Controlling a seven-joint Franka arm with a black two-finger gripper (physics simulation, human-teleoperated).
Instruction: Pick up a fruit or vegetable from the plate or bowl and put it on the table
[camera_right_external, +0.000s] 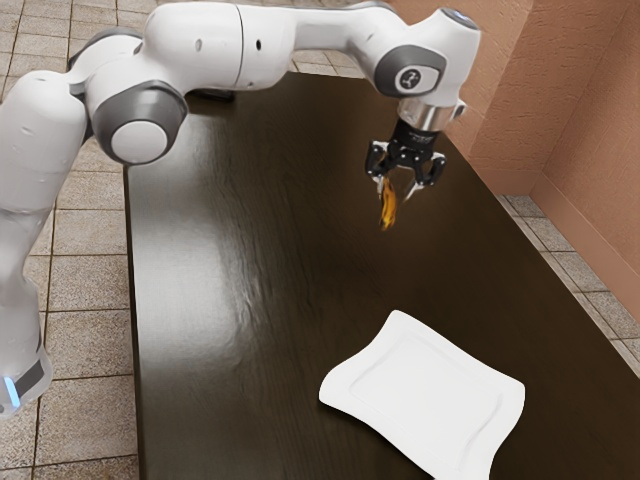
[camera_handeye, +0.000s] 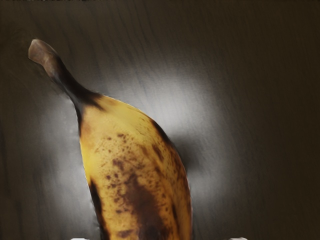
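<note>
Exterior view: at the far left of the frame, pale tiled floor (camera_right_external: 85, 340) runs beside the long edge of the table (camera_right_external: 240, 400), and the white arm (camera_right_external: 195, 45) rises from the lower left, then stretches across the top. A small dark object (camera_right_external: 215, 95) sits at the table's far edge, upper left, partly hidden by the arm. The dark wooden tabletop fills the middle, with a pale sheen on its left part.

Right of centre, in the upper half, the banana (camera_right_external: 388, 207) points steeply downward below the black gripper (camera_right_external: 396, 193). The gripper is open: its fingers stand apart, the banana close to the one on the exterior view's left, with a gap toward the other. The wrist view has the banana's brown-spotted yellow skin and dark stem between the two pale fingertips, clear of the one on its wider side. Whether it touches the tabletop I cannot tell.

Lower down, from the centre toward the lower right, lies the white plate (camera_right_external: 430, 385) with wavy edges, bare and well apart from the banana. An orange-brown wall (camera_right_external: 580, 140) stands at the upper right.
</note>
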